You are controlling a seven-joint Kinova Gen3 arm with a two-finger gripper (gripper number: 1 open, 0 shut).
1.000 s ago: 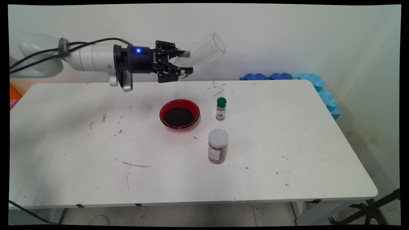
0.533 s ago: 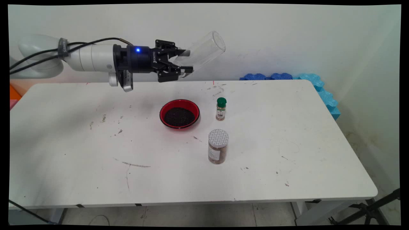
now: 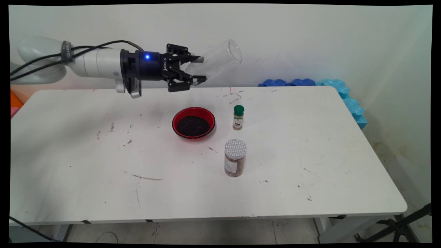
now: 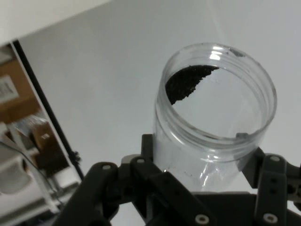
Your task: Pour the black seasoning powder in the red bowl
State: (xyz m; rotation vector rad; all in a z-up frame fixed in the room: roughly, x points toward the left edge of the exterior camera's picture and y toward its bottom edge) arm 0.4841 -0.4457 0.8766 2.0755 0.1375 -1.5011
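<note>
My gripper (image 3: 200,70) is shut on a clear plastic jar (image 3: 217,58), held high above the table's far side. The jar is tilted, its open mouth pointing down and to the left. In the hand view the clear jar (image 4: 211,127) sits between the fingers (image 4: 270,186), and a small dark patch of grains clings inside near its rim. Below and slightly left of the jar, a red bowl (image 3: 193,122) filled with dark grains rests on the table (image 3: 86,165).
A small spice bottle with a green cap (image 3: 238,117) stands right of the bowl. A larger jar with a white lid (image 3: 235,158) stands nearer the front. Blue foam pieces (image 3: 330,90) lie at the table's far right corner.
The gripper has rolled slightly, so the jar's base has dipped a little lower. The arm has stayed in about the same place.
</note>
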